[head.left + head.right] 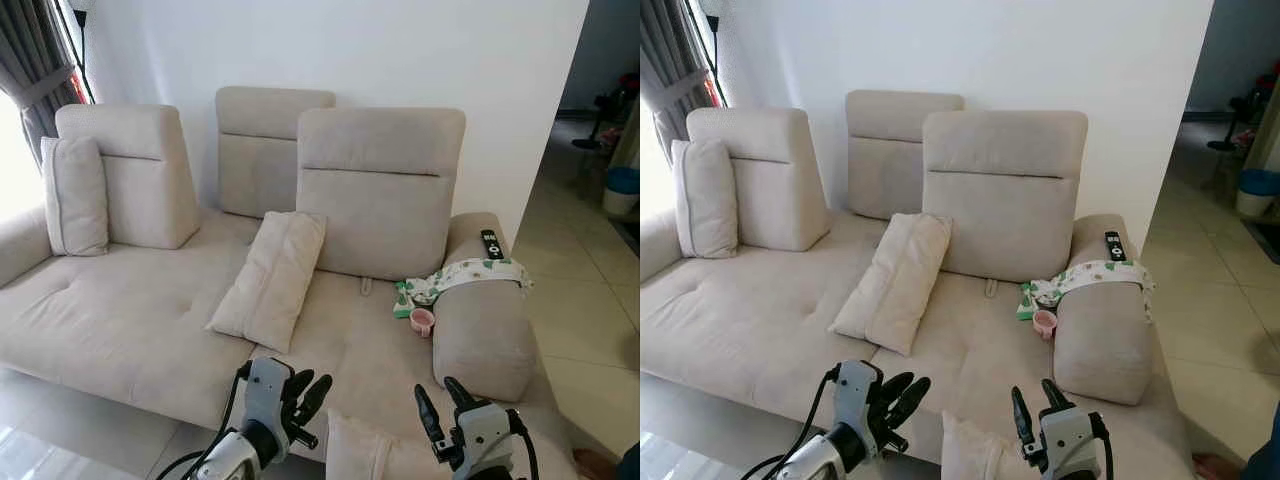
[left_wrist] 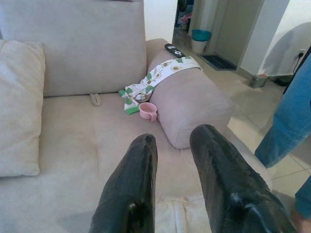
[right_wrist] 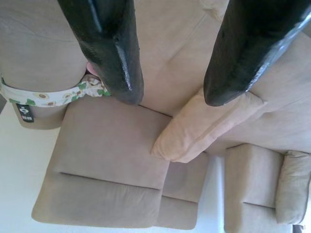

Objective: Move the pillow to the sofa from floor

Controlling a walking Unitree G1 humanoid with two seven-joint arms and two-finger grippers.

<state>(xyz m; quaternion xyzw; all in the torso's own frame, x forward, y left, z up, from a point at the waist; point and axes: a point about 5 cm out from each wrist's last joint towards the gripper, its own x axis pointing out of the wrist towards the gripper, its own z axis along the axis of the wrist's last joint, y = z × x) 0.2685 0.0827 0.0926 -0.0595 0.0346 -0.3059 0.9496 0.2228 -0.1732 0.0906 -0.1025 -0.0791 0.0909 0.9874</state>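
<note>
**Pillow at sofa front edge, both hands open**

Pillow (image 1: 358,450) sits nearest the robot, low against the front edge of the sofa (image 1: 120,330), between the two hands. Left hand (image 1: 308,392) is just beside the pillow on its left, fingers parted with nothing between them. Right hand (image 1: 442,402) is just beside it on the right, fingers likewise spread and empty. Whether the pillow rests on the seat edge or leans against the sofa front cannot be told; only its top corner shows.

Judgement: the step in hand is either the grasp or the release, and neither hand grips the pillow now. To do it well, the pillow should end fully on the seat, pushed back from the sofa's front edge so it cannot slide off.

Farther back on the sofa seat, a second cushion (image 1: 270,280) leans toward the backrest, leaving open seat in front of it. Toward the sofa's right armrest (image 1: 482,335) lie a pink cup (image 1: 422,321) and a green-patterned cloth (image 1: 450,278) draped over the armrest; a remote (image 1: 492,244) rests at its far end. Placement should stay apart from the cup.
</note>
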